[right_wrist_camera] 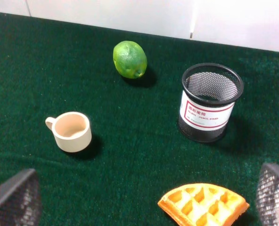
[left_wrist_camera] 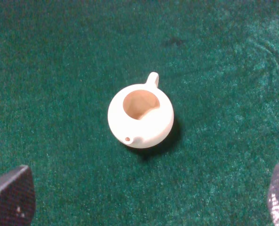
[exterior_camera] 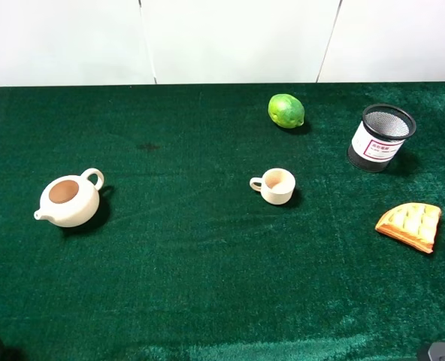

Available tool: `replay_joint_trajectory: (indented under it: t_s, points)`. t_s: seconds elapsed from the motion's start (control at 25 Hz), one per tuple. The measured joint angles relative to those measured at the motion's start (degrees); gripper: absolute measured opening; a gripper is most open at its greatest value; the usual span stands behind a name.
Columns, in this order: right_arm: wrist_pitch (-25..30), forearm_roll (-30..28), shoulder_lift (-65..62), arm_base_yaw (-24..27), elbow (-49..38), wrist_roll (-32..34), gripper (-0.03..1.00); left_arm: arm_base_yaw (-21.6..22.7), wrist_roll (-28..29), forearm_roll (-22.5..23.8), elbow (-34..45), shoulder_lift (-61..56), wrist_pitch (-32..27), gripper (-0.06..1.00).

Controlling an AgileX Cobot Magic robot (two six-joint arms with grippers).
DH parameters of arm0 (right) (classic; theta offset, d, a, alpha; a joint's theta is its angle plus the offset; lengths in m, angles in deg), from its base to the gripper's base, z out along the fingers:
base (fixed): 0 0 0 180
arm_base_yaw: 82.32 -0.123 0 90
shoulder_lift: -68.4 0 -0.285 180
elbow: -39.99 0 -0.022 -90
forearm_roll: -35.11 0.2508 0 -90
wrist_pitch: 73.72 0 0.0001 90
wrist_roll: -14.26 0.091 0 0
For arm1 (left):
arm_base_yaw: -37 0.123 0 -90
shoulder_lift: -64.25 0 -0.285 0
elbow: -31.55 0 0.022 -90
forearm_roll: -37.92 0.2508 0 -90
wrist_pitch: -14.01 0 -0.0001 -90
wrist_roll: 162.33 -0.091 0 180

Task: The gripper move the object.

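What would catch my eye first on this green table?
Probably the bright green lime near the far edge, vivid against the dark green cloth. Next, the orange waffle wedge at the right side, and the cream teapot on the left, with the small cream cup standing alone near the middle.

On the table there is one cup, one teapot, one green lime, one mesh pen holder and one waffle piece. That makes five things, one of each kind.
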Motion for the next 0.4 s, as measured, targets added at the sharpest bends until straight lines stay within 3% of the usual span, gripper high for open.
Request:
replay_joint_trajectory:
  t_s: [0.4]
  points:
    - [0.0,0.0,0.0,0.0,0.0,0.0,0.69,0.0,-0.05,0.0,0.0,0.0,0.0,0.99]
